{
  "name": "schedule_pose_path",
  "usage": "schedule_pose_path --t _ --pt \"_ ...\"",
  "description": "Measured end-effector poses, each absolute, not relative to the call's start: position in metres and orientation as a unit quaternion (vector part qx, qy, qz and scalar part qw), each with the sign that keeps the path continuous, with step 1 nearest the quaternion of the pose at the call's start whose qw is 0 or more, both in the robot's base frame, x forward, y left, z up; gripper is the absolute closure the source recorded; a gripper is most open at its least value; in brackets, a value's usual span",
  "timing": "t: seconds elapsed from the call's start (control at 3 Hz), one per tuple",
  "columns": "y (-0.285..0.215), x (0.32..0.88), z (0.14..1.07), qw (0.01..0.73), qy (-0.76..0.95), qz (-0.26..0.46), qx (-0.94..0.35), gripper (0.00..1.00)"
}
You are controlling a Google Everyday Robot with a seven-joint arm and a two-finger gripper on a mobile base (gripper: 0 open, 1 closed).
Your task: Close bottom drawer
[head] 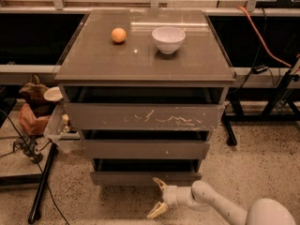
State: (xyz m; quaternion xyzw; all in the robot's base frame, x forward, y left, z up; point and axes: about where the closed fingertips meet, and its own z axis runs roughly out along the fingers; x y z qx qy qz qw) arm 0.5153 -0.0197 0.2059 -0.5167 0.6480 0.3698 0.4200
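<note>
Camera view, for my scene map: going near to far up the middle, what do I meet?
Hand, open, just in front of the cabinet → bottom drawer → middle drawer → scratched top drawer → white bowl on top.
</note>
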Motion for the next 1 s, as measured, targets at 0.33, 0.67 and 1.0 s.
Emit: schedule_pose_path --t 0.33,0.67,1.0 --pt "-0.013 0.556 0.196 0.414 0.633 0.38 -0.533 0.0" --pt "-0.013 0.556 0.196 0.414 0.633 0.38 -0.533 0.0" --pt "-0.03 0.543 0.204 0.419 0.65 0.369 -0.516 0.0"
